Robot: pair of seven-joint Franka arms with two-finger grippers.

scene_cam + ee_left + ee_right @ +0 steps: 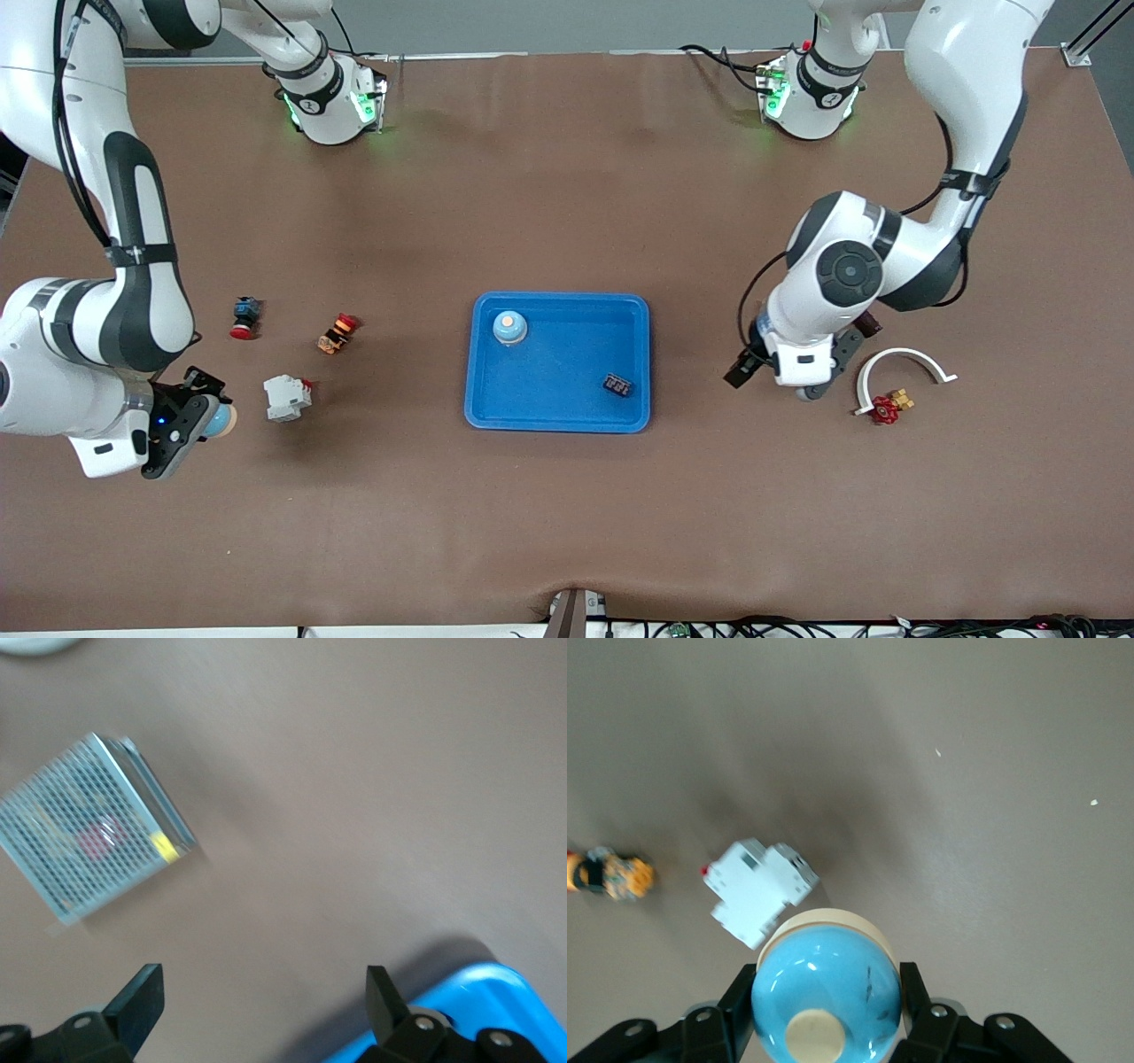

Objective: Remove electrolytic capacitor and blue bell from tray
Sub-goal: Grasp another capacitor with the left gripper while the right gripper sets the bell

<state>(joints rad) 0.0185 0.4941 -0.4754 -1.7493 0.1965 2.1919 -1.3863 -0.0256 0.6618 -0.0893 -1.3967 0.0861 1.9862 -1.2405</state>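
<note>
The right gripper [208, 424] is low in the front view, at the right arm's end of the table. Its jaws are closed around a blue bell [826, 997] with a cream rim. Just beside it on the table lies a white block [287, 397]. Higher in that view sit an orange button [337, 332] and a red and blue button [245, 317], a little apart.

A blue tray [558, 421] sits in the middle of the front view. A second bell [509, 327] stands in its upper corner toward the right arm's end. A small dark part [618, 385] lies in its lower corner toward the left arm's end.

The left gripper [266, 992] hangs over bare table near the tray, jaws wide with nothing between them. Its wrist view shows a mesh box [89, 828]. A white arc [904, 361] and a red part [884, 408] lie close by.
</note>
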